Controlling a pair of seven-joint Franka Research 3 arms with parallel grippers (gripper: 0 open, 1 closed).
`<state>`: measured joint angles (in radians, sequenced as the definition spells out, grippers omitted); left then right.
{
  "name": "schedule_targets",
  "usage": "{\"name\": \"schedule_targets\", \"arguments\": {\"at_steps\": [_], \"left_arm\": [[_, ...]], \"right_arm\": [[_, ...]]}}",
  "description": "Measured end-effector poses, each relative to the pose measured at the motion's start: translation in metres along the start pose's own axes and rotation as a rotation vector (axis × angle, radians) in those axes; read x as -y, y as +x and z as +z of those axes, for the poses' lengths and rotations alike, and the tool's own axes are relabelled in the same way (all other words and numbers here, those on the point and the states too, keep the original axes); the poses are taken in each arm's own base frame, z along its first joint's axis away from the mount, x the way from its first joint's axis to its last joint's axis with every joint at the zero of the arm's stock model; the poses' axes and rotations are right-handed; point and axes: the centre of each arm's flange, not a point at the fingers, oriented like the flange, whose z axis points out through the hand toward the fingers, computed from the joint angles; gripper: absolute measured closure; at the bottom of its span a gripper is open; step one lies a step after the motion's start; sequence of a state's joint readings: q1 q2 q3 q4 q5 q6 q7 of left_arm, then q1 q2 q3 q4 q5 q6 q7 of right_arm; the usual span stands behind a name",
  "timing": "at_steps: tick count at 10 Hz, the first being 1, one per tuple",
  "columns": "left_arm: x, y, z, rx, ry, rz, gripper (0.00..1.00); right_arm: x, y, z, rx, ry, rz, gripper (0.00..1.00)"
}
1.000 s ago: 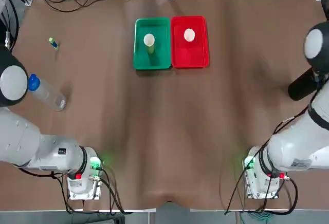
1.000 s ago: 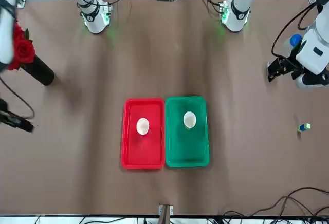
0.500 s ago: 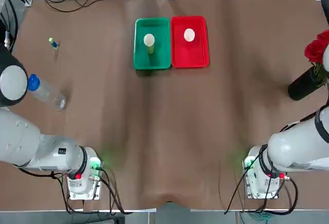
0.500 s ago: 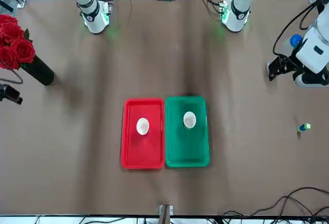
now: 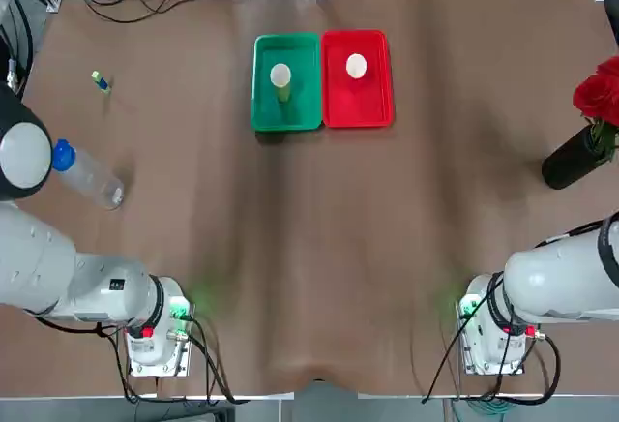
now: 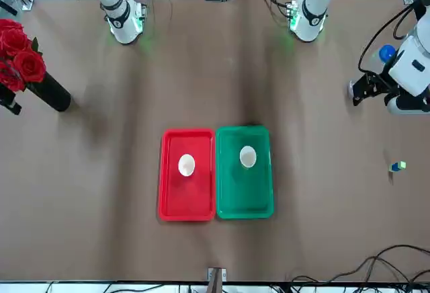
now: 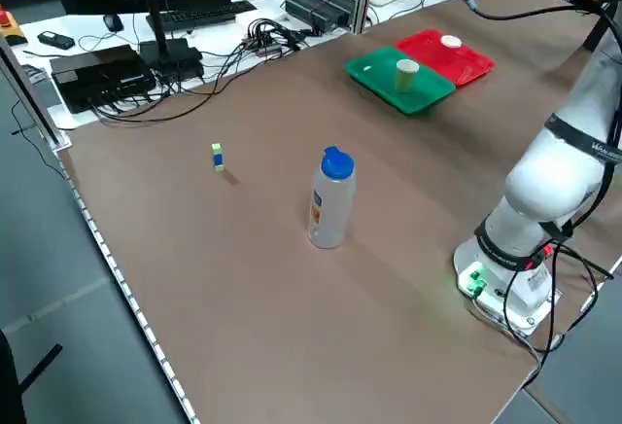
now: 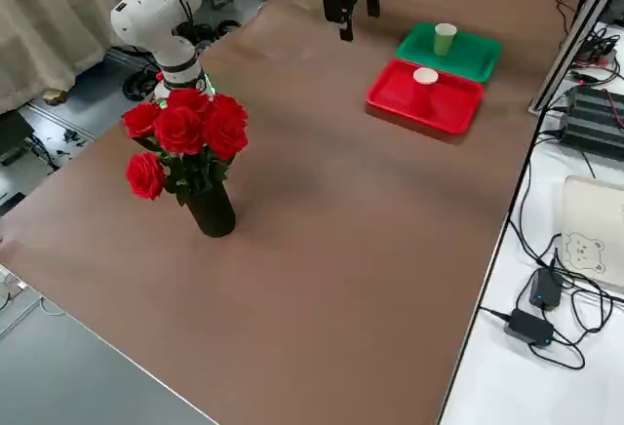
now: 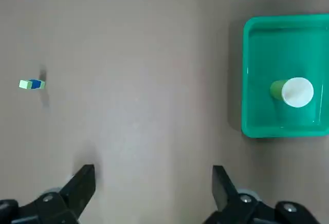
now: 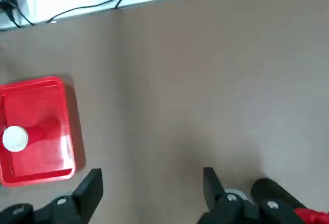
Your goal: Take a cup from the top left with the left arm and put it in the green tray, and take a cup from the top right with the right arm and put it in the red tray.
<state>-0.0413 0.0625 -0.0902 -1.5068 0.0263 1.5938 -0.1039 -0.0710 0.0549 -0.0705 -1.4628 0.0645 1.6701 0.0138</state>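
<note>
Bare surface stretches between the arm bases and both trays. A bottle stands near the left edge, a rose vase near the right.

Brown table; green tray, red tray, bottle, vase

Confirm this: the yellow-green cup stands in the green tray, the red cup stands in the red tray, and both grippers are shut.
Not quite: both grippers are open. The wrist views show the left gripper and right gripper spread and empty. The yellow-green cup does stand in the green tray, the red cup in the red tray.
</note>
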Motion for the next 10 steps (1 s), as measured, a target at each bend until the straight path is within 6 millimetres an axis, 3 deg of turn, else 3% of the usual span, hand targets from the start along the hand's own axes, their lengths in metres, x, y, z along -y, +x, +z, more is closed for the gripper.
{"name": "schedule_targets", "arguments": {"at_steps": [4, 10], "left_arm": [[0.0, 0.0, 0.0, 0.0, 0.0, 0.0, 0.0], [0.0, 0.0, 0.0, 0.0, 0.0, -0.001, 0.0]], "right_arm": [[0.0, 0.011, 0.038, -0.059, 0.002, 0.002, 0.13], [0.004, 0.011, 0.041, -0.059, -0.002, -0.013, 0.13]]}}
